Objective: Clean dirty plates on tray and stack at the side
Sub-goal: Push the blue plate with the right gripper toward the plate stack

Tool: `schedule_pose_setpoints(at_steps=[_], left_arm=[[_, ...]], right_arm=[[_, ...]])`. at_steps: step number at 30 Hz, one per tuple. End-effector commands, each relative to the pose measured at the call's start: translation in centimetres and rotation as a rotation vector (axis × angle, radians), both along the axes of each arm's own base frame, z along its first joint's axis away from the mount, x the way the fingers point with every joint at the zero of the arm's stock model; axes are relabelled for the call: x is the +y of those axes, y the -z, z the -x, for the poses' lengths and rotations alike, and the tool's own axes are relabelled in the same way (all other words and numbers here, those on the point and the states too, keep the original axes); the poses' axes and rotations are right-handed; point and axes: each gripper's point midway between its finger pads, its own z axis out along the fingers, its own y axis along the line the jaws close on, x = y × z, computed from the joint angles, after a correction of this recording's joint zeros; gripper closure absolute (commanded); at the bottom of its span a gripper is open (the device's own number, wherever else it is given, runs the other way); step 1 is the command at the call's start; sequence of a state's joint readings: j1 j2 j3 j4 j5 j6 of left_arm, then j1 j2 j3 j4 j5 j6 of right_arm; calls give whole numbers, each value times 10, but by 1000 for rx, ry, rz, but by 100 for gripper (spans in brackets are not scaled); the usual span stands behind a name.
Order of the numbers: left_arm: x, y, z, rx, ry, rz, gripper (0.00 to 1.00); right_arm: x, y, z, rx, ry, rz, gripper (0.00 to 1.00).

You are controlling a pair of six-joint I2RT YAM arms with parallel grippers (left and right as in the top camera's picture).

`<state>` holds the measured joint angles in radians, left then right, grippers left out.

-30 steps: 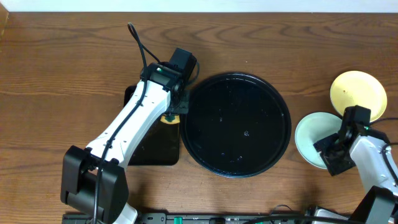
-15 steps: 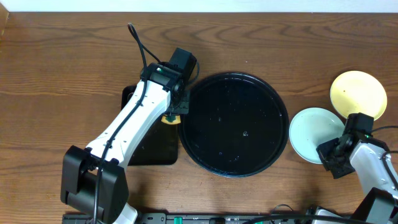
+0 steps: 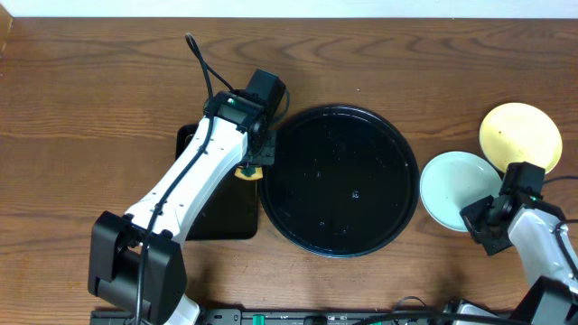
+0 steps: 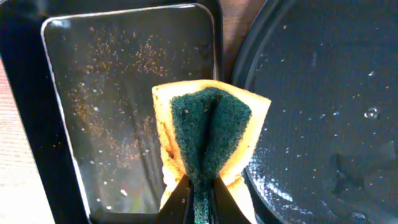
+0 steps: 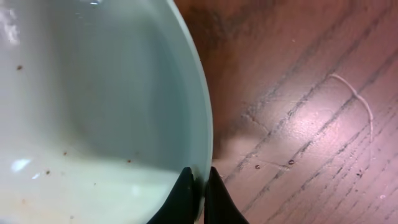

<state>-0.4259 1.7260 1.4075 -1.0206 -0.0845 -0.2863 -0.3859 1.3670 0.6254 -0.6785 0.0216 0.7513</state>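
Mint-green plate (image 3: 452, 188), shown off the round tray (image 3: 341, 135) and over the bare wood surface (image 3: 90, 90) to the tray's right. Its upper-right edge is seen just beside the yellow plate (image 3: 521, 135); whether the two touch or overlap cannot be told. A second mint-green plate is not distinguished in any view. The round tray is seen without plates, only wet specks on its gloss.

The right hand (image 5: 198, 183) is pinched on the plate's rim, one finger inside the lip and one outside. Whether the plate is lifted or resting on the wood cannot be told. A few brown specks are seen in the bowl; heavy smears are not.

The left hand (image 4: 199, 196) is closed on a folded sponge (image 4: 208, 134), yellow outside and green scouring face inward. It is held over the gap between the rectangular tray (image 4: 124, 93) and the round tray.

Handling, as judged: the plate is taken to be light, stiff plastic, unlikely to break but likely slick where wet. A rim pinch gives little purchase, so tilt or slip is to be expected under quick motion. The raised lip is the only practical hold; a deeper bite on it would be steadier for stacking.

No brand, label or legible writing is seen.
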Motion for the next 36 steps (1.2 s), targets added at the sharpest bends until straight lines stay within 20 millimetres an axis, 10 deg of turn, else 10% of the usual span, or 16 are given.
schedule_pose_setpoints(at_steps=[1, 12, 33, 36], left_arm=[[3, 2, 0, 6, 9, -7, 92], [-5, 2, -3, -3, 15, 34, 92], [-5, 2, -4, -5, 15, 35, 92], [-5, 2, -4, -5, 15, 34, 92]], right_arm=[[14, -21, -19, -94, -157, -2, 98], [0, -83, -38, -205, -188, 152, 98], [-55, -85, -28, -245, 82, 132, 99], [-51, -66, -17, -168, 136, 86, 44]])
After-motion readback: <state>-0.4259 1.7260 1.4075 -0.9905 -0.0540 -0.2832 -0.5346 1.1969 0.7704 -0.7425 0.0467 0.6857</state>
